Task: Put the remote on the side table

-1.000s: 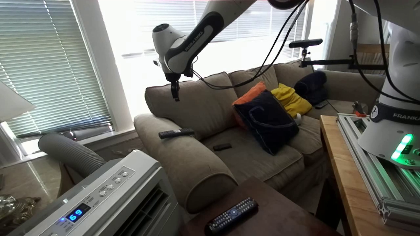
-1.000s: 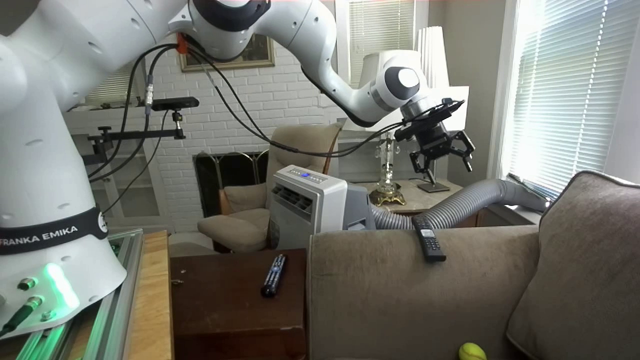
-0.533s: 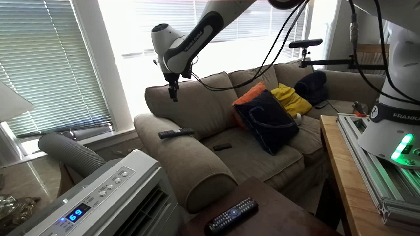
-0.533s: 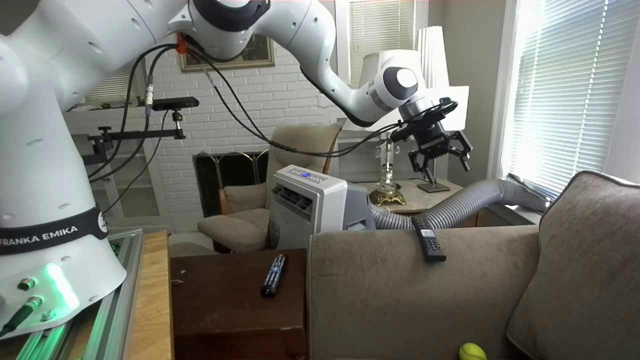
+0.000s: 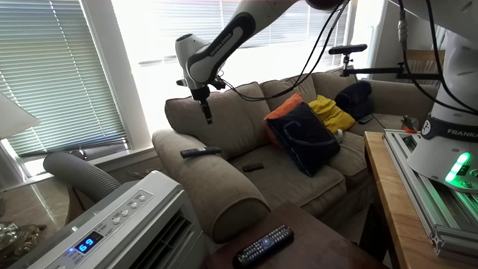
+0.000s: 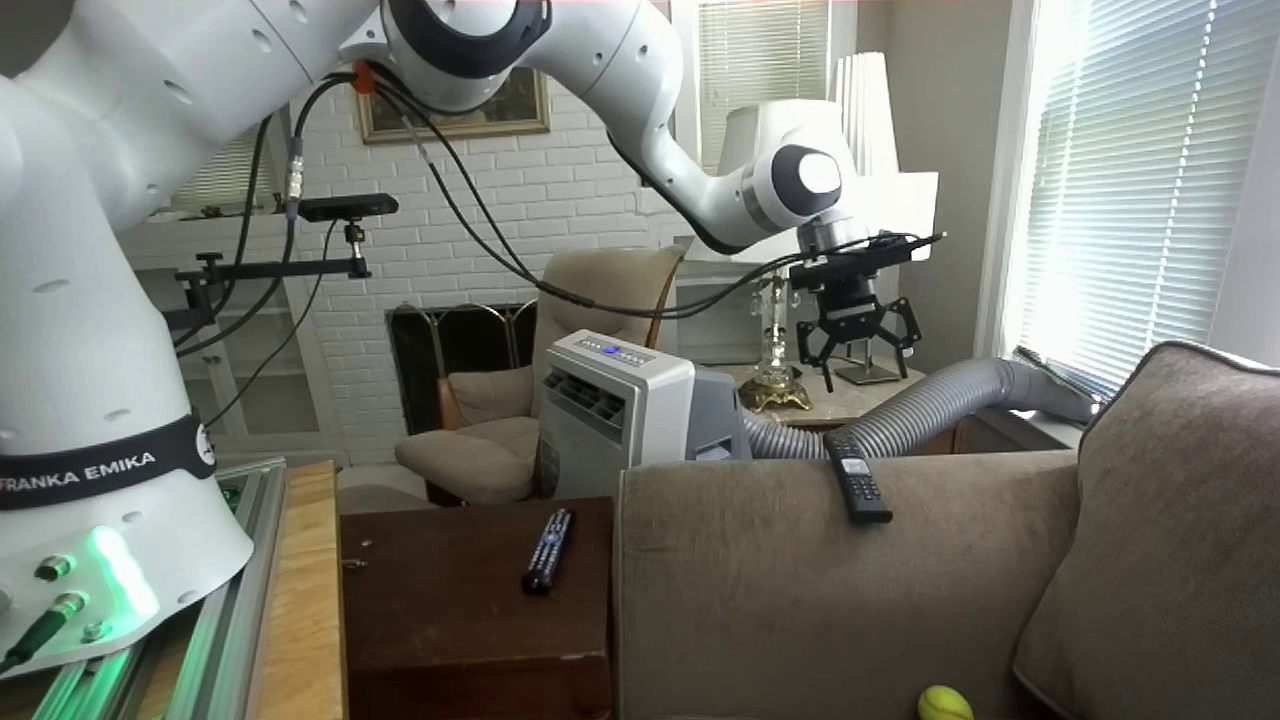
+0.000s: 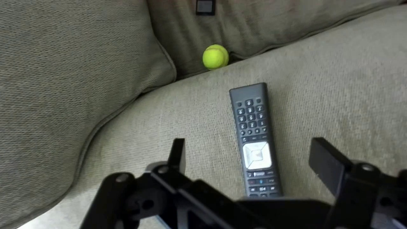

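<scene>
the remote [image 6: 860,487] lies below the tool [image 6: 866,378] (on the armrest [image 6: 740,570]).

arm [image 6: 460,40]: outstretched, bent | pincer [image 7: 249,152]: pointing down, spread wide

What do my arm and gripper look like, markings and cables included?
The arm is white and rounded with black trim; FRANKA EMIKA is lettered in white on that trim and on a black band round the base. A green light strip glows below the band. Black cables run along it, one with a silvery connector. The gripper is black, with two jointed, flat-tipped fingers.
</scene>
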